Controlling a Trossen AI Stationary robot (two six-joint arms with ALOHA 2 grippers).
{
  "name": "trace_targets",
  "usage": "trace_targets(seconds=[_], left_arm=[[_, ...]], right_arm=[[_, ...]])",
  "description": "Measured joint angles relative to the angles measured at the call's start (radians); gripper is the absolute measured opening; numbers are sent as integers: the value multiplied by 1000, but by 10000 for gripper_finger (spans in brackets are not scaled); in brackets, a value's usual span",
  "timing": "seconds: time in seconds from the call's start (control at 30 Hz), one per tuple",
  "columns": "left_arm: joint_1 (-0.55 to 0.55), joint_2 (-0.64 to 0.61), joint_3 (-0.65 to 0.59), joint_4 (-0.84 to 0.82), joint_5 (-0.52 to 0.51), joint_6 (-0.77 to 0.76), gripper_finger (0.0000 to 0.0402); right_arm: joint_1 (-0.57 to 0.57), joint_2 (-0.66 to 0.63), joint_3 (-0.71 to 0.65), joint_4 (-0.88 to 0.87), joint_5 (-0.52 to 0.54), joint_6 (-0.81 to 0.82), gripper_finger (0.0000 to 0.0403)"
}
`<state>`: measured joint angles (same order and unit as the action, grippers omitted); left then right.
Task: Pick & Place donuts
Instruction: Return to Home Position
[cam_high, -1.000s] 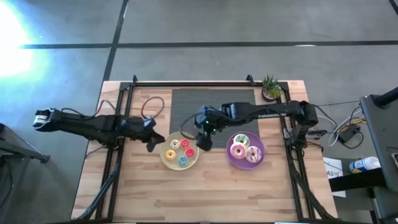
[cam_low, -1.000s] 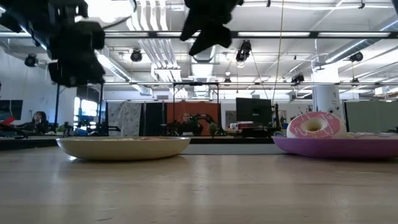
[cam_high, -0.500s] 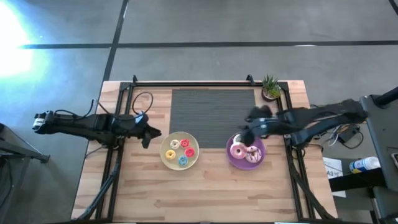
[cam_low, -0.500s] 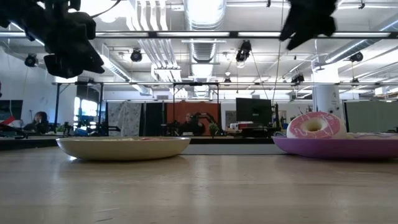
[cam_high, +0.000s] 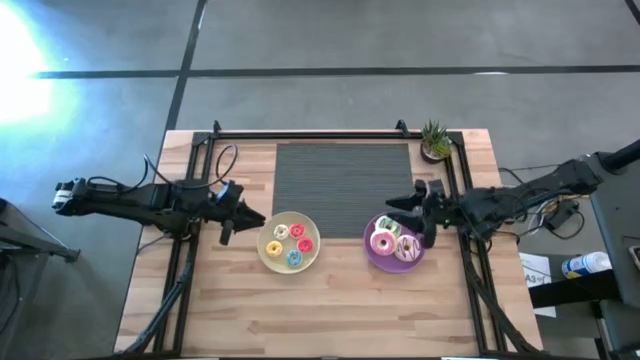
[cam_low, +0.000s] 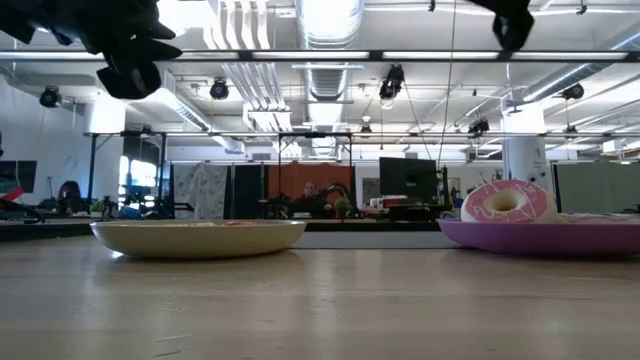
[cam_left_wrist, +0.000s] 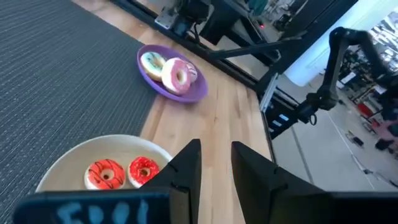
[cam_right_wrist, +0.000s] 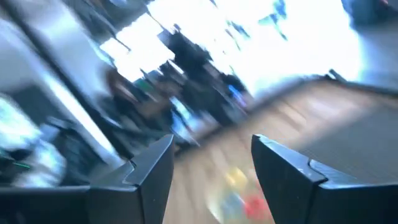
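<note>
High view, step in hand: you are at the return to rest, as I judge it. The tiny donuts (cam_high: 294, 259) and the larger donuts (cam_high: 383, 242) all sit on plates, and neither arm carries anything.
Left gripper (cam_left_wrist: 216, 147): at 10 o'clock of the cream plate (cam_high: 268, 258), just outside its rim and well above it. The jaws are parted by a narrow gap and hold nothing.
Right gripper (cam_right_wrist: 211, 142): above the 1 o'clock rim of the purple plate (cam_high: 372, 257), high over it. The jaws are about half open with nothing between them.
Next move: draw each arm out to its own side. Keep your height over the plates so that no finger clips a rim or a donut. No grasp is called for.
Table (cam_high: 330, 310): pale wooden boards, bare at 6 o'clock nearest you.
Tiny donuts: five on the cream plate, at 9 o'clock of the table's middle. They are yellow, blue, two red and one paler.
Larger donuts: three on the purple plate, at 3 o'clock of the middle, close together. They are pink, white-and-pink and green.
Mat (cam_high: 340, 175): dark and ribbed, at 12 o'clock behind both plates.
Plant (cam_high: 434, 140): a small pot at the far 1 o'clock corner.
Room: the low view shows ceiling ducts, strip lights and a dark monitor (cam_low: 405, 178). A person sits far off, too small to describe.
</note>
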<state>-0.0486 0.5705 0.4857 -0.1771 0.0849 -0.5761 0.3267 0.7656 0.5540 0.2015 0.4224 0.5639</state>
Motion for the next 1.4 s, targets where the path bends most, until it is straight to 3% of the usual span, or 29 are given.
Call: trace_targets(seconds=[0.17,0.3,0.43,0.7,1.03,1.23,1.4], left_arm=[[2,0,-2,75,0,22,62],[16,0,-27,183,-1,33,62],[39,-5,-77,225,-2,15,62],[80,-91,-192,229,-5,-10,62],[86,-346,-295,191,-6,25,62],[86,-465,-297,33,-7,-35,62],[86,-481,-296,20,-8,-52,62]], right_arm=[[-14,72,-237,553,-65,-59,205],[-35,144,-349,773,-65,-17,205],[-69,187,-402,881,-65,-30,206],[-160,106,-542,883,-80,32,206],[-183,-67,-545,610,-216,88,206],[-183,-63,-545,553,-215,70,206],[-183,-44,-545,552,-214,70,206]])
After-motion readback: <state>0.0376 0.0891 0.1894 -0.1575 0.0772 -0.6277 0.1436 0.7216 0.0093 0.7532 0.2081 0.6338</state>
